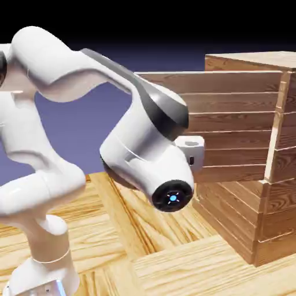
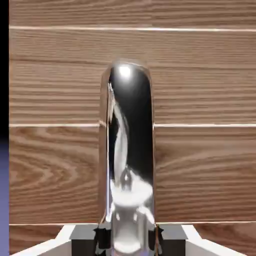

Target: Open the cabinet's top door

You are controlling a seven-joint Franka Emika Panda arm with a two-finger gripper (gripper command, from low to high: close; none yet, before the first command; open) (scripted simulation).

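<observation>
- The tall boxy cabinet of horizontal brown wood planks (image 1: 225, 225) stands at the right of the exterior view, on a desk with a pale wood-plank surface (image 1: 173, 272).
- The top door, an upper panel of brown horizontal boards (image 1: 231, 118), stands swung out from the cabinet; it spans from the center to the right of the exterior view.
- The white robot arm with dark grey bands (image 1: 46, 63) rises at the left of the frame and bends over in front of the door's free side.
- The white hand (image 1: 191, 151) lies right of center, partly behind the arm's last joint, against the door's face.
- In the hand view, the curved, glossy dark metal handle (image 2: 129, 135) runs upright from the middle to the bottom edge, in front of the planks.
- The dark-tipped grey fingers (image 2: 127, 240) are clamped on the handle's lower part, one at each side.
- The door's edge shows as a vertical line at the far left of the hand view.
</observation>
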